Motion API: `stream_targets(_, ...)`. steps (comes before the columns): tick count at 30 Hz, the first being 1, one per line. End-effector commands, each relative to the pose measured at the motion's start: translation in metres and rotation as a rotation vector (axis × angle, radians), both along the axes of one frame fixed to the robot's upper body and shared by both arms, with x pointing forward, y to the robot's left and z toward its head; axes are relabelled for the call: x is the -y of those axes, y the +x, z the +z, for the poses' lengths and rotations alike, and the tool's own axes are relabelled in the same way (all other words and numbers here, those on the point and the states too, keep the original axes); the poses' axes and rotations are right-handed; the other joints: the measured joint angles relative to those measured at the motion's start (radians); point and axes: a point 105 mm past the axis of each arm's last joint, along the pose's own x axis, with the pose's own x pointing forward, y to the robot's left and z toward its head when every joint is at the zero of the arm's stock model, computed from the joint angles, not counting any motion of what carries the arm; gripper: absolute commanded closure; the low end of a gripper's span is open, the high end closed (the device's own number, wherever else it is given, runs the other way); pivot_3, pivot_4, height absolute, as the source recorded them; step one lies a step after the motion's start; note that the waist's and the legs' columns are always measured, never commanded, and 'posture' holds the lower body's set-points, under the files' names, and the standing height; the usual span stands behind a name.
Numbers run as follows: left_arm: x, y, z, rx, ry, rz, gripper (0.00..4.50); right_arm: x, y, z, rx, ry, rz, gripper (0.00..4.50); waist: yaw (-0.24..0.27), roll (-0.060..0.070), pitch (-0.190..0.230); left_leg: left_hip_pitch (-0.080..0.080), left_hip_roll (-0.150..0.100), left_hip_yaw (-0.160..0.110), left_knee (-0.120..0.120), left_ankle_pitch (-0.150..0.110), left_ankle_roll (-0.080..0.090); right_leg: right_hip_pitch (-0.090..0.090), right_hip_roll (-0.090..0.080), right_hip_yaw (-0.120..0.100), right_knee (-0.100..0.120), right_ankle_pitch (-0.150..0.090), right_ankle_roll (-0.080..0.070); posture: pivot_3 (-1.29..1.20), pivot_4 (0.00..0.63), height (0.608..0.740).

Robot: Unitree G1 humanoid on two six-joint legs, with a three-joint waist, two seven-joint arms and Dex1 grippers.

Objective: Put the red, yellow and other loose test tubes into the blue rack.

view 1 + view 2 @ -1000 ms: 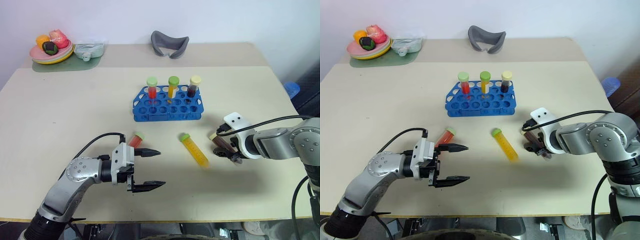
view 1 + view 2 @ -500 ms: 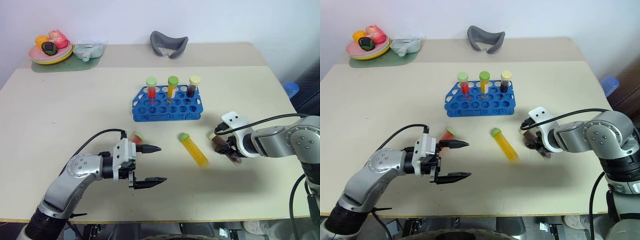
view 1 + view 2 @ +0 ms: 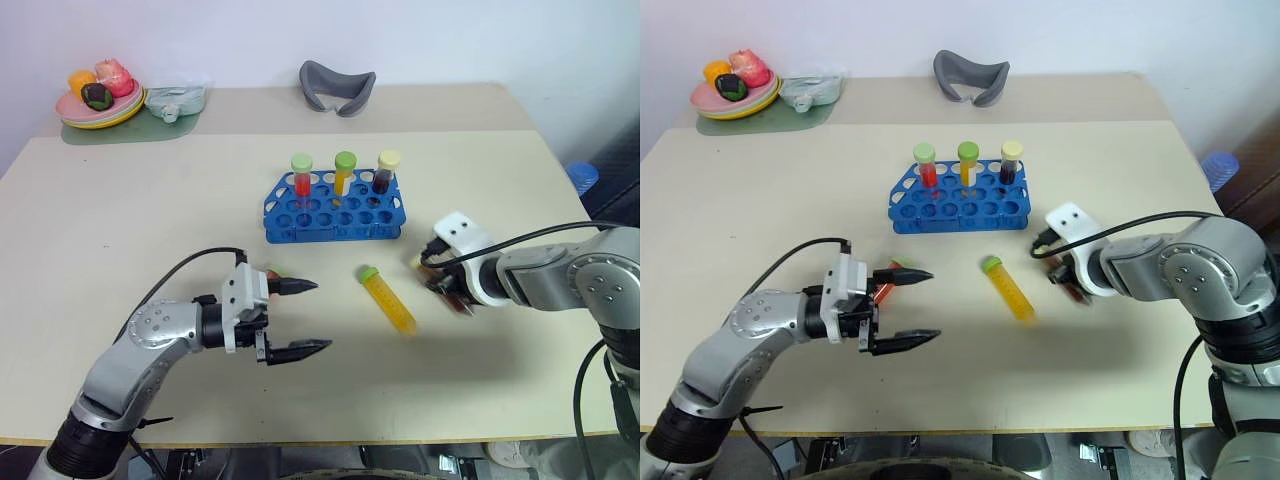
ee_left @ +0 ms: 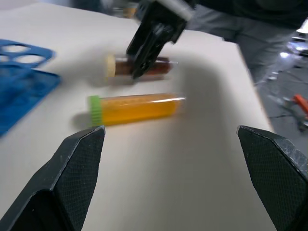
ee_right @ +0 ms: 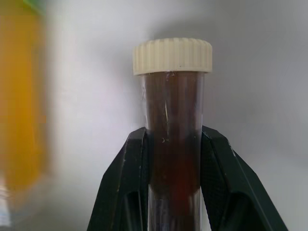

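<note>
The table [image 3: 120,220] is spread with the work. A blue rack [image 3: 335,213] is set near its middle, and three capped tubes [image 3: 344,172] are stood upright in its back row, one red, one orange, one dark. A plate of fruit [image 3: 98,100] is seen at the far left corner, with a grey curved object [image 3: 338,86] further along the far edge.

The left gripper [image 3: 296,318] is held level over the near side of the table, its jaws spread wide and empty. Just behind its upper finger a red tube [image 3: 885,285] is lying, mostly hidden. A yellow tube [image 3: 388,299] with a green cap is lying loose in front of the rack, between the two grippers. To its right, the right gripper [image 5: 171,159] is clamped on a brown tube [image 5: 172,120] with a cream cap.
</note>
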Motion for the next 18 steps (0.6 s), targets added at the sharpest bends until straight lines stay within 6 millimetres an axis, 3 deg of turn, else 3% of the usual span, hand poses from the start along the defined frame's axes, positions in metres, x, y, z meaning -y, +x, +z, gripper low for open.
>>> stream_targets(1, -0.018, 0.009, 0.011, 0.003, -0.049, 0.112, 0.00, -0.034, 0.007, 0.062, 0.399, 0.213, 0.176, 3.68, 0.001, -0.001, 0.000, 0.000, 0.000, 0.000, 0.000, 0.000, 0.000, 0.000, 0.000, 0.000, 0.000, 0.000, 0.000, 0.00, 0.150, 0.740)
stream_targets(3, -0.025, 0.013, 0.011, -0.015, -0.065, 0.162, 0.00, -0.046, 0.004, 0.077, 0.528, 0.324, 0.234, 3.68, 0.002, -0.001, 0.000, -0.001, 0.000, 0.000, 0.000, 0.000, 0.000, 0.000, 0.000, -0.001, -0.001, 0.000, 0.000, 0.00, 0.150, 0.740)
stream_targets(8, -0.024, 0.021, 0.018, -0.013, -0.106, 0.214, 0.00, -0.055, 0.018, 0.083, 0.696, 0.612, 0.143, 3.68, 0.002, -0.002, -0.001, -0.002, 0.000, 0.000, 0.002, 0.000, 0.000, 0.000, -0.001, -0.001, 0.000, 0.000, 0.000, 0.00, 0.150, 0.740)
stream_targets(18, -0.020, 0.035, 0.033, 0.048, -0.201, 0.319, 0.00, -0.052, 0.053, 0.058, 0.891, 0.649, 0.019, 3.68, -0.001, -0.002, -0.001, -0.001, 0.000, 0.000, 0.001, 0.000, -0.001, -0.001, 0.000, -0.001, 0.002, 0.000, 0.000, 0.00, 0.150, 0.740)
